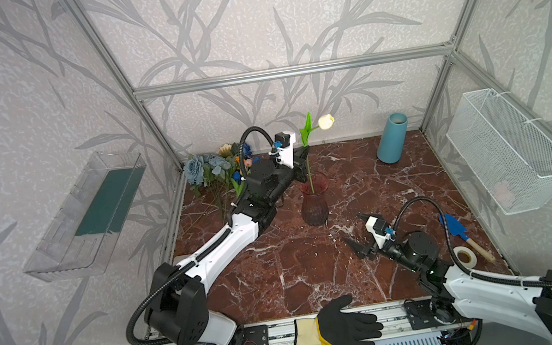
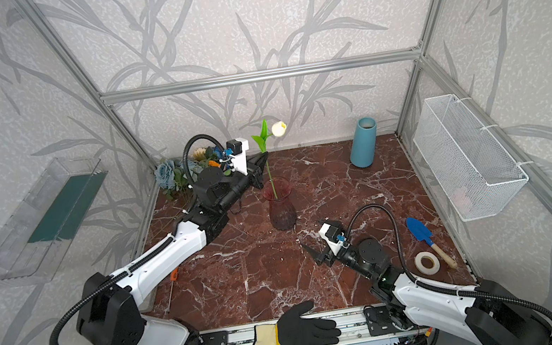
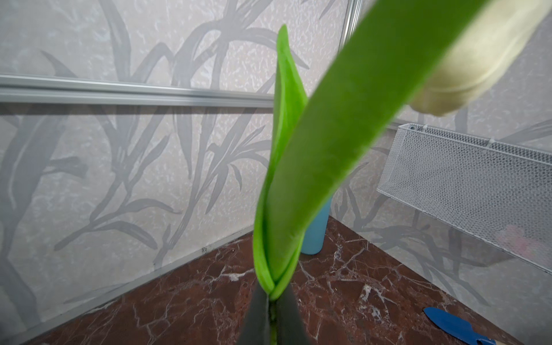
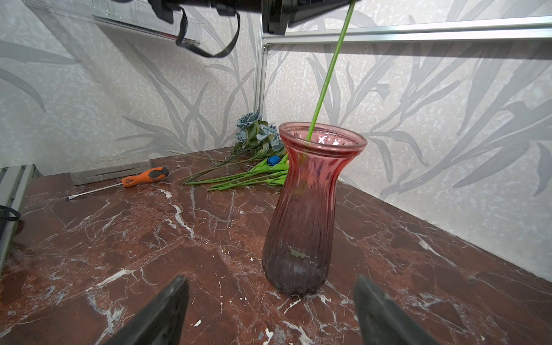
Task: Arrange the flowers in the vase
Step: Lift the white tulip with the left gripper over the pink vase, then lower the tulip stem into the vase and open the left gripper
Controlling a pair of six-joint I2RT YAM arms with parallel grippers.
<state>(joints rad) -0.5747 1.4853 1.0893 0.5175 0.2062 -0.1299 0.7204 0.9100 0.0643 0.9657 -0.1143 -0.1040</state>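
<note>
In both top views the white tulip (image 1: 326,121) is held upright above the table (image 1: 282,272), its stem (image 1: 310,172) clamped just below the leaves by the left end effector (image 1: 304,155), its lower end dipped into the red glass vase (image 1: 314,208). The other flowers (image 1: 214,169) are heaped in the far left corner, and the right end effector (image 1: 354,228) is seen near the vase, spread and empty. In the left wrist view the stem is pinched between shut fingers (image 3: 257,318). In the right wrist view the stem (image 4: 329,74) is seen entering the vase mouth. The tulip is judged light, thin-stemmed and bendable, best gripped on bare stem; the glass is judged fragile and easily tipped.
</note>
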